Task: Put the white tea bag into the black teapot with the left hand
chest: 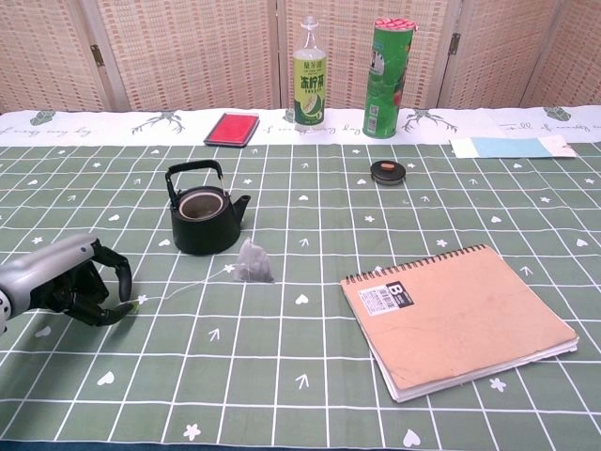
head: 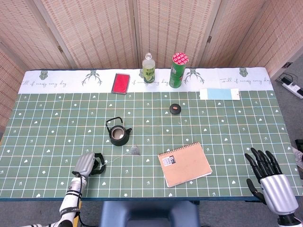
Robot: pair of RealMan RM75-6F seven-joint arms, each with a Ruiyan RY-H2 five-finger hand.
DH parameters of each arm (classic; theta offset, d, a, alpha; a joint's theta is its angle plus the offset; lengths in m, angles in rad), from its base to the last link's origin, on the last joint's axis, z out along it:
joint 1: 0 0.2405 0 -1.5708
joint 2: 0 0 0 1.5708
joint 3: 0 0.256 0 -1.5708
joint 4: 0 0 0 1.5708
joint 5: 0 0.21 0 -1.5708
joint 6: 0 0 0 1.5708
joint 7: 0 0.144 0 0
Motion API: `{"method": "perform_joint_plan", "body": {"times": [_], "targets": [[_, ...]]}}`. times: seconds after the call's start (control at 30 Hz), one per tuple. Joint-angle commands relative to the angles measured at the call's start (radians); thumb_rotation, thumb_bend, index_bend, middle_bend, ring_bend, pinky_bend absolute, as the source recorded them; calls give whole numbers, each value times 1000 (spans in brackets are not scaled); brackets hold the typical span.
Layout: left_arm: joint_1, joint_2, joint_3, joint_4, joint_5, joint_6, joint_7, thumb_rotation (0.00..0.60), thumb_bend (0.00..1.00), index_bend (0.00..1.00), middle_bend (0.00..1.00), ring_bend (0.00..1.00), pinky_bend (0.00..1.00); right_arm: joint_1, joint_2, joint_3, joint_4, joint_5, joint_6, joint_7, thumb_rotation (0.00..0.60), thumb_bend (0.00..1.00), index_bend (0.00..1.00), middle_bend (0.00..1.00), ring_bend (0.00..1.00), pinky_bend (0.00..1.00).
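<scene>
Green-clothed table [head: 57, 127] carries teapot [head: 117, 134], tea bag [head: 135, 151], notebook [head: 184, 163], bottle [head: 149, 69].

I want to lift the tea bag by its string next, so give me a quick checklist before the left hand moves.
1. Left hand on the string tag: fingers curl around its end; firm pinch cannot tell.
2. Tea bag free to lift: ok, lying on the cloth beside the teapot, nothing on it.
3. Teapot open: ok, no lid on, mouth facing up.
4. Teapot handle: not ok, it arches upright over the opening and may catch the bag.
5. Path from bag to pot: ok, nothing between them.
6. Right hand clear: ok, open over the near table edge.
</scene>
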Motion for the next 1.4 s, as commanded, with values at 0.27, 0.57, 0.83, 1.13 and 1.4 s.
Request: {"method": "perform_joint_plan", "body": {"times": [0.27,0.57,0.83,1.13,1.4], "targets": [[-44,63,-50,-98,76,90,137,600,399,646,1000,1000,1000,-2,2,-2,1,-8,7,7,600,450,0,0,0,0],[-126,75,-109,-116,113,144,329,600,402,657,1000,1000,1000,-5,9,-3,4,-15,20,24,600,451,0,0,0,0],[-208,122,-185,-172,87,170,497,600,402,658,1000,1000,1000,3,18,9,0,17,7,50,600,451,0,0,0,0],[-281,123,-186,-175,97,189,623,600,402,658,1000,1000,1000,17,15,9,-3,35,-31,49,600,451,0,0,0,0],[-349,124,-220,-146,61,168,672,600,402,658,1000,1000,1000,21,23,15,-8,54,-38,64,600,450,0,0,0,0]]}}
